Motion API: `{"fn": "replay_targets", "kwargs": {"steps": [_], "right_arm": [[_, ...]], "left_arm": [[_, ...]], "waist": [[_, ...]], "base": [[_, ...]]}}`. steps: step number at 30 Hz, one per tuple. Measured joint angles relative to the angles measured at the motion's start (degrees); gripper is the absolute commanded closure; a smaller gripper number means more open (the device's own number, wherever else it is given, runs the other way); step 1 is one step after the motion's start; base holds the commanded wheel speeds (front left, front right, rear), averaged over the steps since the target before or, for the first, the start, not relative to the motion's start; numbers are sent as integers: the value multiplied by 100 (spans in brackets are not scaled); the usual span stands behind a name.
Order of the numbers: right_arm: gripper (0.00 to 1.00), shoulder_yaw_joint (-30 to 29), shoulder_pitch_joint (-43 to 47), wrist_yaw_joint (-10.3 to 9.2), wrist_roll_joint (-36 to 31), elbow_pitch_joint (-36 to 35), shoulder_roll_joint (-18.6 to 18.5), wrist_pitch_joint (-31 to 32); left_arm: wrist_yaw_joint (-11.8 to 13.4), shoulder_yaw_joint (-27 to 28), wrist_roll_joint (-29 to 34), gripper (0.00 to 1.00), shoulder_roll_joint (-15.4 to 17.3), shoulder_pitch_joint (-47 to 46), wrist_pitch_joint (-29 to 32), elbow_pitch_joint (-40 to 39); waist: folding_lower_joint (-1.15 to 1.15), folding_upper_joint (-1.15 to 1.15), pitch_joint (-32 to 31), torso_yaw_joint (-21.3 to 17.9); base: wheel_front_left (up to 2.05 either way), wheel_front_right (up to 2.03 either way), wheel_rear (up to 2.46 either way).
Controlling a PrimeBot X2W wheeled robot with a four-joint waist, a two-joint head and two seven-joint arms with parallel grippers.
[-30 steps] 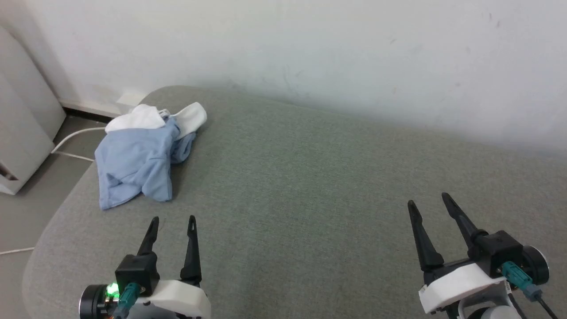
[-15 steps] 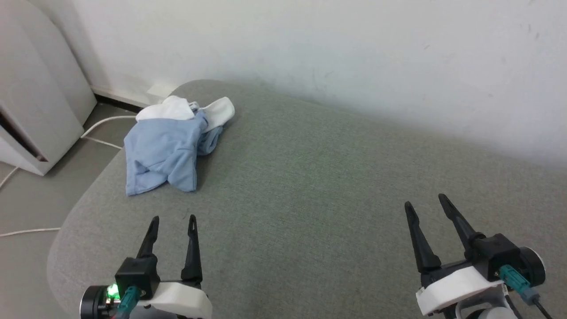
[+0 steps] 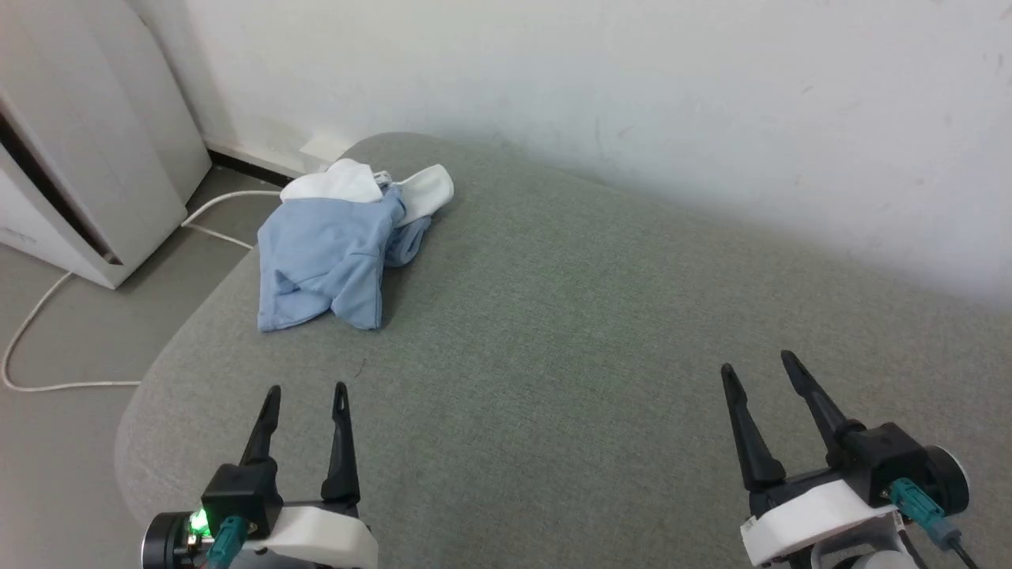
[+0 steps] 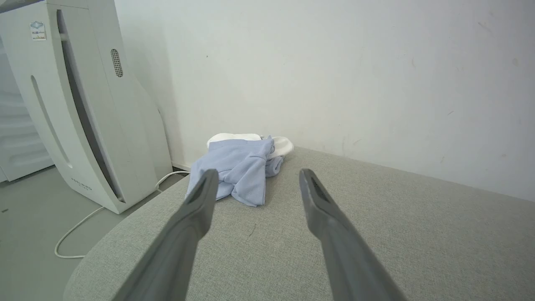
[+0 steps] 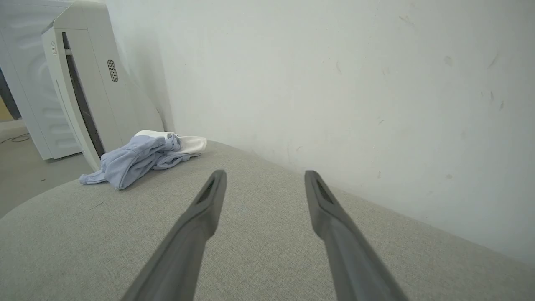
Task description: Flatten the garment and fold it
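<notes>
At the far left corner of the grey-green fabric bench [image 3: 553,356] lies the crumpled light blue, white-collared knit garment [image 3: 332,253]; my left claw [image 3: 307,387] and right claw [image 3: 756,361] hover, fingers spread wide, empty.

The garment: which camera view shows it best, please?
The head view: the garment lies crumpled, unobstructed from above. The left wrist view has the left gripper overlapping it; the right wrist view shows it small, side-on.
</notes>
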Motion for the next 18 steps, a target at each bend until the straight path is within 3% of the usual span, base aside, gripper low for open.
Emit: {"fn": "replay_targets", "kwargs": {"steps": [18], "right_arm": [[0, 245, -81, 0, -196, 31, 7, -214]], "left_arm": [[101, 41, -292, 0, 1, -171, -224, 22]], "waist": [[0, 0, 533, 201]], "base": [[0, 0, 0]]}}
